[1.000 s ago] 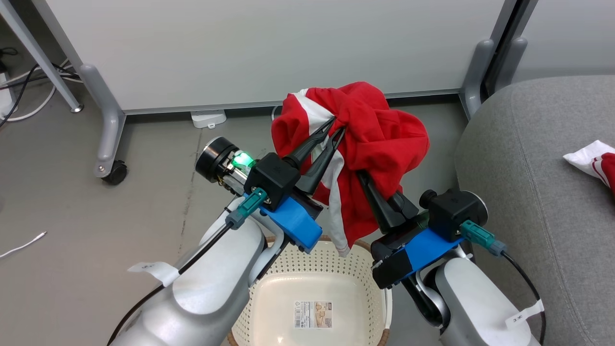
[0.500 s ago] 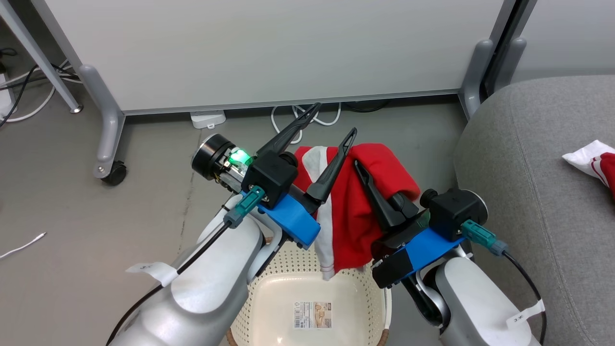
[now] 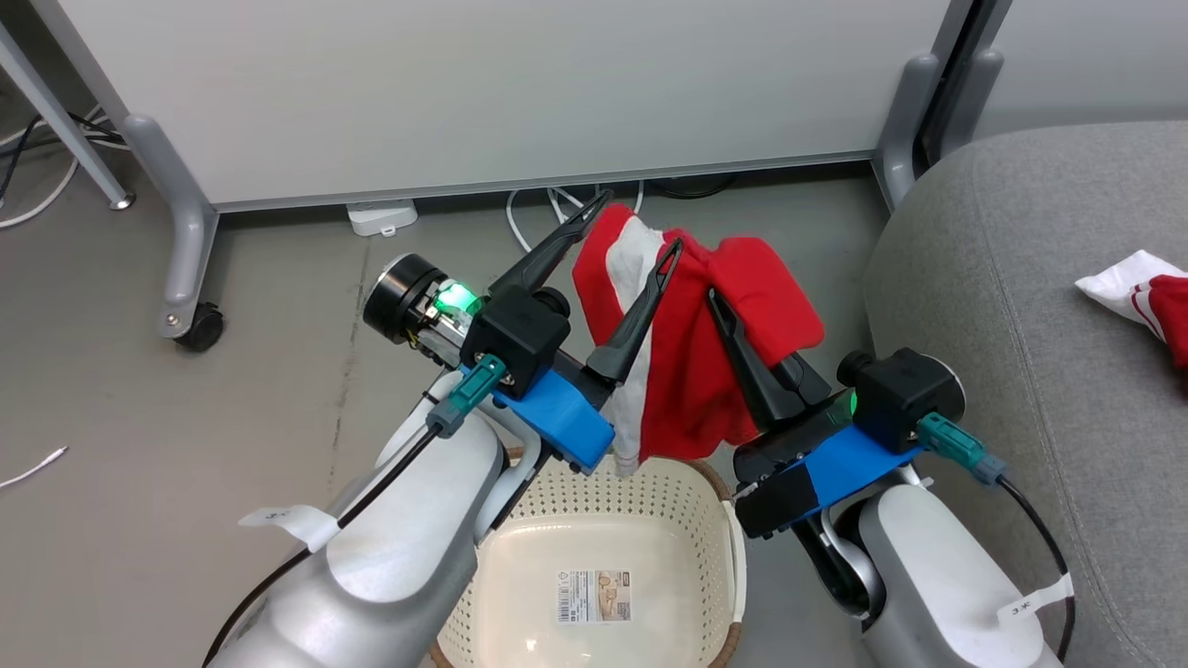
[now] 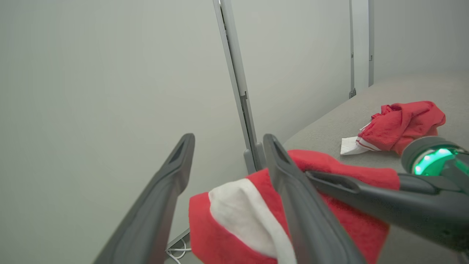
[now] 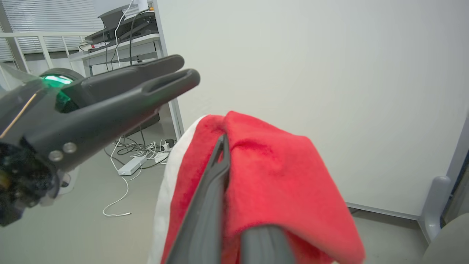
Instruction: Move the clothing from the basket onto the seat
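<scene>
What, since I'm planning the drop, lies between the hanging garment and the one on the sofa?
In the head view: past the hanging garment, a strip of bare floor, then bare sofa up to the lying garment.

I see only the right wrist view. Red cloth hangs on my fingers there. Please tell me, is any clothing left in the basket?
Observer: No. In the head view the basket holds only a label on its floor.
Operator: Does the left gripper also grip the cloth?
Observer: No. The left gripper has its jaws open; the red garment hangs from the right gripper alone, whose jaws are shut on it.
Operator: Is there something lying on the seat?
Observer: Yes. In the left wrist view a second garment, red and white, lies crumpled on the grey seat.
</scene>
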Motion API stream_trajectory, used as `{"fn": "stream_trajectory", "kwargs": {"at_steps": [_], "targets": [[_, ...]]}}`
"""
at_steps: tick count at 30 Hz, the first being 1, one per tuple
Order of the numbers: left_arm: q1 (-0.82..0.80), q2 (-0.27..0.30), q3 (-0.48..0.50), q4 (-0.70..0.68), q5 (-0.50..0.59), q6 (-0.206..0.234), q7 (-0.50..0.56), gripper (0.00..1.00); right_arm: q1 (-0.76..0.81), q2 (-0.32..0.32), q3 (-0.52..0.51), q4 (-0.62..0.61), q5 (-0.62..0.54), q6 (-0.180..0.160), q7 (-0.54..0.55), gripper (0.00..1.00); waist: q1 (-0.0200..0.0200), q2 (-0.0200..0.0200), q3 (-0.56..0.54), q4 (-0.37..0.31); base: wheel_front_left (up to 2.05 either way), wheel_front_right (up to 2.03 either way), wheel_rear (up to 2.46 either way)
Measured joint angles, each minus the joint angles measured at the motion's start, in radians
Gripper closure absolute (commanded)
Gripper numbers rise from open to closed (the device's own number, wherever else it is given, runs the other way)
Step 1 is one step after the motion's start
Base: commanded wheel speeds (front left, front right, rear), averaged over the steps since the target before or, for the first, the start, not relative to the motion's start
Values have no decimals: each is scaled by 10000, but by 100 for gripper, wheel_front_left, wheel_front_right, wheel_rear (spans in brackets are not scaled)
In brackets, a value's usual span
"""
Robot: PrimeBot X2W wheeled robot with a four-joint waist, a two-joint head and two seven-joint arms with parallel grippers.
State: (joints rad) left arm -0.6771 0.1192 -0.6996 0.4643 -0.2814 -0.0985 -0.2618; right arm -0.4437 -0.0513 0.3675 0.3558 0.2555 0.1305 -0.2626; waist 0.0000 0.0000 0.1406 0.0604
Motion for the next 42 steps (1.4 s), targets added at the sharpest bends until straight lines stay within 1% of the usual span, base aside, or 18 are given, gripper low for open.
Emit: {"fn": "stream_trajectory", "kwargs": {"at_steps": [6,13,27,35,42], "targets": [[9,29,40,-29,4,-2,0,0,4,8,-349,-201,-205,0,0,100,0,0,172,-290,0,0,0],[44,56,27,-54,19,-8,0,0,91,0,-798,-504,-439,0,2,100,0,0,396,-830,0,0,0],[-27,46,-163,23,153,-82,0,0,625,-86,-1649,-1104,-616,0,2,100,0,0,772,-2380,0,0,0],[-87,46,-301,98,176,-117,-2,0,969,-71,-2077,-1373,-631,0,4,100,0,0,878,-3149,0,0,0],[-210,31,-495,182,186,-163,0,0,1283,-48,-2426,-1574,-658,0,2,100,0,0,1024,-3670,0,0,0]]}}
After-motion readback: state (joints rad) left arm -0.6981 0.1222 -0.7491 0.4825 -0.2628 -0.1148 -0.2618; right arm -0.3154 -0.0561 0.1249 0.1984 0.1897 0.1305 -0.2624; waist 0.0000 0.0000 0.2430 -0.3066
